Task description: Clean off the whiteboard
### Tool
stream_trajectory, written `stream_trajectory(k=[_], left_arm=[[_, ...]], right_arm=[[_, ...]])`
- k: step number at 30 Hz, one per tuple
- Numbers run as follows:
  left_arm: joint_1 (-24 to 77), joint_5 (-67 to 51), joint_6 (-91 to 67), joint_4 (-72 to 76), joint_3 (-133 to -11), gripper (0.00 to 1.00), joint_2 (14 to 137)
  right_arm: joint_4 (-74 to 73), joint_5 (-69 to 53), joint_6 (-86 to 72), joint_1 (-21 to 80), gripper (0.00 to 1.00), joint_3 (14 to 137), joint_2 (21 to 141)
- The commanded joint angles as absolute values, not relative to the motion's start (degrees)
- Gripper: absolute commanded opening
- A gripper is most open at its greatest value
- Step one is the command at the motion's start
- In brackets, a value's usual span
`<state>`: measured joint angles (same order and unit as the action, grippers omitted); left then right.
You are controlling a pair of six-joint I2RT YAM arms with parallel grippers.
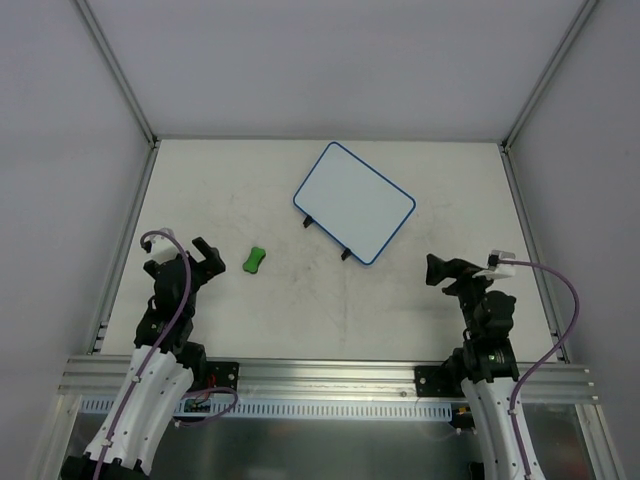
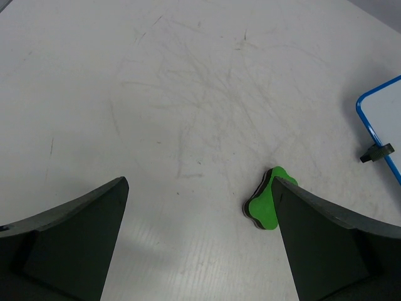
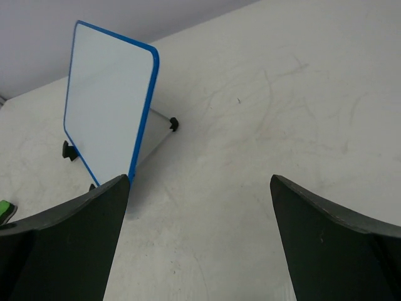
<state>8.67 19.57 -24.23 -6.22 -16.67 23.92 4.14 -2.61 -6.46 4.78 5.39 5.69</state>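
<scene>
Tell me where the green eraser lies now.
In the top view the green eraser lies on the table, left of the whiteboard, close beside the left gripper.

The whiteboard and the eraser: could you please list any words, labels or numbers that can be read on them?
There are none to read. The whiteboard face looks blank in the top and right wrist views, and the green eraser shows no label or print.

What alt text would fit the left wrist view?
A green eraser lies on the scuffed white table, next to one finger of the open left claw. A corner of the blue-rimmed whiteboard shows at the right edge.
</scene>
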Motion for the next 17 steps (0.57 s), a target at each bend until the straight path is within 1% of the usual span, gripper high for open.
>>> stream_trajectory(k=[1,4,8,11,17], left_arm=[[9.1,19.5,-25.0,-3.7,-15.7,0.99,23.5],[9.1,18.9,-24.9,-3.7,-15.9,0.99,23.8],[9.1,16.8,-24.3,-3.7,-16.4,0.99,23.5],[9.1,16.9,-24.4,-3.7,-16.0,0.99,22.3],[9.1,17.6,-23.6,-3.7,-15.7,0.99,21.2]], right_arm=[[1.2,3.2,-6.0,4.9,0.99,5.6,6.2],[1.2,6.0,-6.7,5.0,0.99,6.6,9.5],[1.4,6.5,-7.0,5.1,0.99,7.5,13.0],[1.7,6.9,-7.1,5.0,0.99,7.5,13.3],[0.3,11.9,-8.9,5.0,0.99,7.4,11.3]])
